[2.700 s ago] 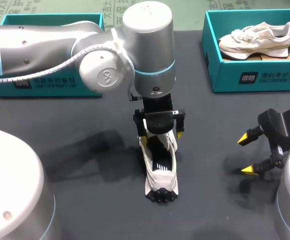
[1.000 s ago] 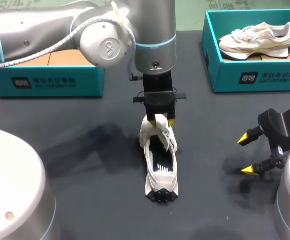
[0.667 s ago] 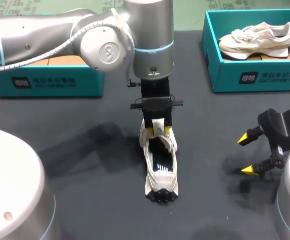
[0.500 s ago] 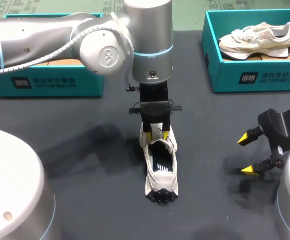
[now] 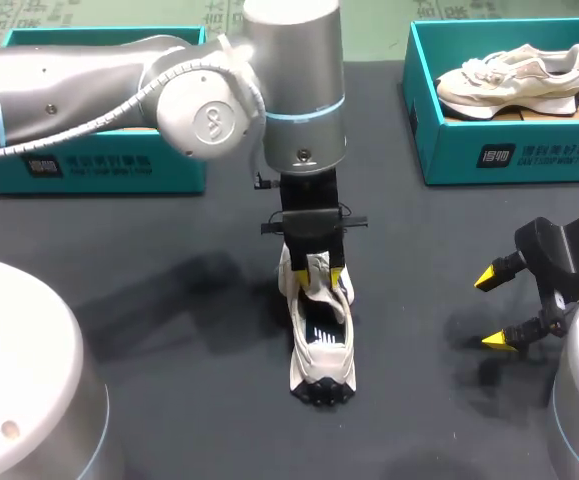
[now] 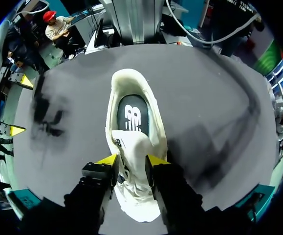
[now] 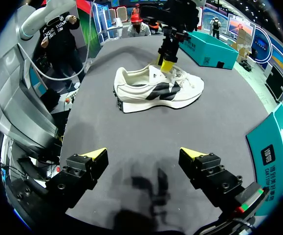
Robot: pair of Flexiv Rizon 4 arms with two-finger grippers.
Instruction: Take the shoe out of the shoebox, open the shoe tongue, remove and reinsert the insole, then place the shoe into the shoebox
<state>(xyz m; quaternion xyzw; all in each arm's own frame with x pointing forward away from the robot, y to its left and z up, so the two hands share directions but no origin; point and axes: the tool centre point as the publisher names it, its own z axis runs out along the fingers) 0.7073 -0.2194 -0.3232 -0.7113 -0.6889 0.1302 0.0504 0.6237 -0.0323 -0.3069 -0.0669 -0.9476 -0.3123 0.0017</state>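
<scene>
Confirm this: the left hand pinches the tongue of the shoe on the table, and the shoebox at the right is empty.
Not empty: the head view shows a second shoe in that shoebox. The left hand does pinch the tongue.

Setting: trade show demo table. Evidence: dark grey table (image 5: 169, 330) with two machine arms at it, the left arm (image 5: 89, 85) silver-cased with a ribbed cable hose, the right arm (image 5: 569, 250) black at the wrist; left shoebox (image 5: 89, 165) and right shoebox (image 5: 509, 155), both teal, staged along the far edge; one pale shoe (image 5: 321, 345) on the table top, a second shoe (image 5: 514, 78) boxed.
</scene>
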